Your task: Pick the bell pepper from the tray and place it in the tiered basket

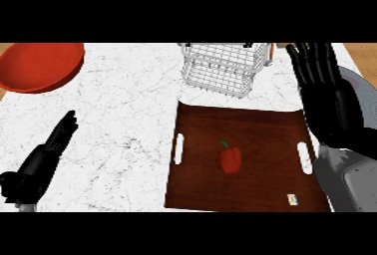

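Probably light, smooth and slippery, the bell pepper at the tray's centre wants grasping across its body; right hand fingers straight, holding nothing.

You get one head view, looking steeply down and close on the marble counter.

Red bell pepper, dark brown tray, white basket

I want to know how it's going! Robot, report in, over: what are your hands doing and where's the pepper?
Both hands open: left hand at counter's left, right hand raised by tray's far right corner. Bell pepper on tray, untouched. Tiered basket beyond, path open.
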Robot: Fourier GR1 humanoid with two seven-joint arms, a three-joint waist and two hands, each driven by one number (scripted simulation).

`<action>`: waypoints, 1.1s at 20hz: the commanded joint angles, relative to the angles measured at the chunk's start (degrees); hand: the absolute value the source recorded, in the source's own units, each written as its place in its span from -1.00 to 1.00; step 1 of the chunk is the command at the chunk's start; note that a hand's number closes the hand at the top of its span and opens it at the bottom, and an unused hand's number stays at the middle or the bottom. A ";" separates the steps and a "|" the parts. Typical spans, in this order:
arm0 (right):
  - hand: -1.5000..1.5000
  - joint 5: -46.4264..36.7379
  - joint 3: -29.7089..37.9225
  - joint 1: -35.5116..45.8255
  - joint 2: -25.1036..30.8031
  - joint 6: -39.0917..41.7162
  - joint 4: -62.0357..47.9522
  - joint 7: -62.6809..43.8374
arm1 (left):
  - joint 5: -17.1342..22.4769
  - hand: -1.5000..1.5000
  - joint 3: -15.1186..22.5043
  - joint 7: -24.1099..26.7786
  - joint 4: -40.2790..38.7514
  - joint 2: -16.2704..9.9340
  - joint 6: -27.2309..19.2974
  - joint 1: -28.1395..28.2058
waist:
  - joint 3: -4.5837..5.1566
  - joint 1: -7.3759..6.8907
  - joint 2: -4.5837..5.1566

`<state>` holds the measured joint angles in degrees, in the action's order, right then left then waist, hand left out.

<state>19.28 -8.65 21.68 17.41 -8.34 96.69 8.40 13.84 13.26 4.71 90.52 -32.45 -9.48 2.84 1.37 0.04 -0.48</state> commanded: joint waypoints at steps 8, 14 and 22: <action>-1.00 -20.45 13.14 -14.65 6.84 -28.51 -6.22 -12.18 | 1.63 0.00 -1.58 -3.72 -5.89 8.30 -8.81 6.04 | -0.92 7.42 0.51; -1.00 -27.79 4.72 -26.24 -9.26 -44.78 11.36 -9.08 | -3.00 0.00 2.83 -2.54 -10.57 15.60 -13.74 2.91 | -1.22 2.65 0.08; -1.00 -42.92 -9.93 -40.08 0.25 -33.04 19.57 -33.69 | -3.87 0.00 3.03 -5.60 -8.54 14.44 -13.41 1.93 | -0.84 0.83 0.50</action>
<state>-18.31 -13.40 -13.65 14.62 -45.96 114.28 -16.02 10.80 15.59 0.74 82.04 -18.13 -22.23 5.09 0.25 1.68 -0.28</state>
